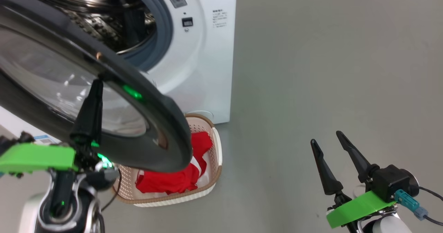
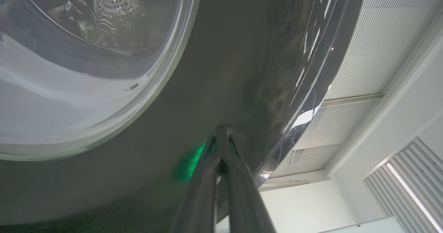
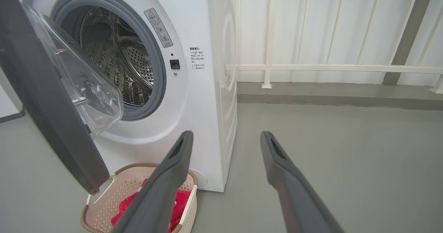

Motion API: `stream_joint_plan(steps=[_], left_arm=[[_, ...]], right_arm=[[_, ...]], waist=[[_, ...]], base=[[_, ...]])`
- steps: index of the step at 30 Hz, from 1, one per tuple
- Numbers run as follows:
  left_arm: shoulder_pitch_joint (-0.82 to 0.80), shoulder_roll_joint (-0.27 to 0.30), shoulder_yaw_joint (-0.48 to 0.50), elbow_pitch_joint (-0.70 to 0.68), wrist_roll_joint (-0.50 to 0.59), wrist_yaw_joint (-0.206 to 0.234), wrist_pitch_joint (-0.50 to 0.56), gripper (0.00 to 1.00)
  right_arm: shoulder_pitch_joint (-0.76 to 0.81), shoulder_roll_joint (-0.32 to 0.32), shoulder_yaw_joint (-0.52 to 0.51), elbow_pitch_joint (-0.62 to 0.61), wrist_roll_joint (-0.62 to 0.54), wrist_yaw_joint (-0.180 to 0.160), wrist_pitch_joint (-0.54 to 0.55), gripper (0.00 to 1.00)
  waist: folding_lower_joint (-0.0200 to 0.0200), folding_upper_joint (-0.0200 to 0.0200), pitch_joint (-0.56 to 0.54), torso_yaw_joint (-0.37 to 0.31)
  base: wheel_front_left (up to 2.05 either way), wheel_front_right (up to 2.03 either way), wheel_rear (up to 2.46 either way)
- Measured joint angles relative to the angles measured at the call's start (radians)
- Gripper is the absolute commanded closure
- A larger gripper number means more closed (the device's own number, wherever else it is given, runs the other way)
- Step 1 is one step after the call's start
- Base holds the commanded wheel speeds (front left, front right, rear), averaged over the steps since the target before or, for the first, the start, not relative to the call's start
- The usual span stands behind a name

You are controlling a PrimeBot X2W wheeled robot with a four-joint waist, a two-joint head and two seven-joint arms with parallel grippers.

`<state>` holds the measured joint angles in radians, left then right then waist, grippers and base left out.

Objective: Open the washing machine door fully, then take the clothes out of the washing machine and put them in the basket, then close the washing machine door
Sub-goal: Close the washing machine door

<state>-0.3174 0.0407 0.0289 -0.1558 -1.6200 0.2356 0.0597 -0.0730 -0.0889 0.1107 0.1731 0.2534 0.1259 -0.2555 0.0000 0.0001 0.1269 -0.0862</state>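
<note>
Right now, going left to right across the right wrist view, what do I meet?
The glossy black-rimmed round washing machine door → perforated steel drum → thick white railing post → grey pillar.

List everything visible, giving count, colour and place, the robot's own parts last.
white front-loading washing machine: one, white with grey rubber ring, on the grey floor.
round glass door with glossy black rim: one, black and clear, swung open.
cream perforated plastic basket: one, cream with brown rim, on floor before the machine.
red fabric clothes: one heap, red with white, in the basket.
white metal railing: one, white, behind the machine.
left pincer: one, dark, shut, tips at the door's rim.
right pincer: one, dark, open, empty, over floor.
</note>
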Motion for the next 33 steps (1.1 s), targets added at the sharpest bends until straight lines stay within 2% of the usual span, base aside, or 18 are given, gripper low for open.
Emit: stream_joint_plan(steps=[9,23,33], left_arm=[[-0.152,-0.001,0.005,0.151,0.003,-0.04,-0.025,1.0],[-0.334,0.011,0.04,0.296,0.02,-0.071,-0.045,1.0],[-0.452,0.013,0.039,0.408,0.027,-0.114,-0.045,1.0]], right_arm=[[-0.024,0.001,0.003,-0.005,0.0,0.0,0.0,0.0],[-0.073,0.005,0.0,-0.015,0.0,0.0,0.0,0.0],[-0.097,0.009,-0.001,-0.02,0.0,0.0,0.0,0.0]], waist=[[0.0,0.0,0.049,-0.041],[0.0,0.0,0.124,-0.073],[0.0,0.0,0.167,-0.085]], base=[[0.0,0.0,0.0],[0.0,0.0,0.0],[0.0,0.0,0.0]])
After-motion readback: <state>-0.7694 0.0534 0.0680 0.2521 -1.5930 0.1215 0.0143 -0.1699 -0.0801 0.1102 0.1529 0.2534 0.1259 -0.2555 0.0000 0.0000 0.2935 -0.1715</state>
